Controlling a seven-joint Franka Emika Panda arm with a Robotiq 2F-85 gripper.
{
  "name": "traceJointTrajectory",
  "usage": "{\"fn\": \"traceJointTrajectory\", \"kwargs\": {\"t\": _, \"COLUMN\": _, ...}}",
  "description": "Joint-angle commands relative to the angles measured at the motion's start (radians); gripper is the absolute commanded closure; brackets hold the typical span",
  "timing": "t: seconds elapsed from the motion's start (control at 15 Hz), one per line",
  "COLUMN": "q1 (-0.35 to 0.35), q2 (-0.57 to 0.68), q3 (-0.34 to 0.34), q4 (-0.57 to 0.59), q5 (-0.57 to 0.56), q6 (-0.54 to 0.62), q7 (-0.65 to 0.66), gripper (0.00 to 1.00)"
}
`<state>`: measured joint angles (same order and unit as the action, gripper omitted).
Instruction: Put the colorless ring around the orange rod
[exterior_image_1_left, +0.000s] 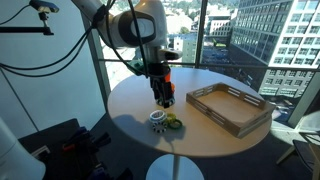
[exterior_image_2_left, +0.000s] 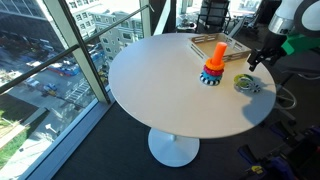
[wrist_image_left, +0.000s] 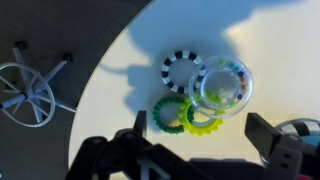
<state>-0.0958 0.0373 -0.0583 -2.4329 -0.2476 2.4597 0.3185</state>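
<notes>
Clear plastic ring (wrist_image_left: 222, 85) lies flat on the table (exterior_image_2_left: 160, 90) below the gripper (exterior_image_1_left: 159, 101), whose jaws are spread wide above it, while the rod (exterior_image_2_left: 214, 62) stands a short way from it.

Round white table (exterior_image_2_left: 150, 85) on a single pedestal. On it: tan tray (exterior_image_1_left: 228, 106) toward one edge and orange rod (exterior_image_2_left: 216, 52) on its base, just beside the tray. Ring cluster near the rim: striped ring (wrist_image_left: 182, 70), green ring (wrist_image_left: 166, 110), yellow-green toothed ring (wrist_image_left: 203, 120), and colorless ring (wrist_image_left: 222, 85) overlapping the striped and toothed ones.
</notes>
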Motion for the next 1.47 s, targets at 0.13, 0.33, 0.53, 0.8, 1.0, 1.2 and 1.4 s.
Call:
{"fn": "traceJointTrajectory", "kwargs": {"t": 0.13, "q1": 0.023, "q2": 0.088, "q3": -0.032, "q4": 0.022, "q5": -0.104, "q6": 0.071, "q7": 0.098, "gripper": 0.0}}
{"fn": "traceJointTrajectory", "kwargs": {"t": 0.33, "q1": 0.042, "q2": 0.122, "q3": -0.05, "q4": 0.029, "q5": -0.16, "q6": 0.091, "q7": 0.149, "gripper": 0.0}}
{"fn": "traceJointTrajectory", "kwargs": {"t": 0.53, "q1": 0.064, "q2": 0.151, "q3": -0.07, "q4": 0.039, "q5": -0.199, "q6": 0.096, "q7": 0.189, "gripper": 0.0}}
{"fn": "traceJointTrajectory", "kwargs": {"t": 0.8, "q1": 0.087, "q2": 0.185, "q3": -0.085, "q4": 0.048, "q5": -0.204, "q6": 0.099, "q7": 0.202, "gripper": 0.0}}
{"fn": "traceJointTrajectory", "kwargs": {"t": 1.0, "q1": 0.101, "q2": 0.205, "q3": -0.097, "q4": 0.053, "q5": -0.199, "q6": 0.099, "q7": 0.2, "gripper": 0.0}}
{"fn": "traceJointTrajectory", "kwargs": {"t": 1.2, "q1": 0.111, "q2": 0.218, "q3": -0.109, "q4": 0.055, "q5": -0.198, "q6": 0.1, "q7": 0.201, "gripper": 0.0}}
{"fn": "traceJointTrajectory", "kwargs": {"t": 1.4, "q1": 0.116, "q2": 0.226, "q3": -0.117, "q4": 0.057, "q5": -0.191, "q6": 0.099, "q7": 0.197, "gripper": 0.04}}
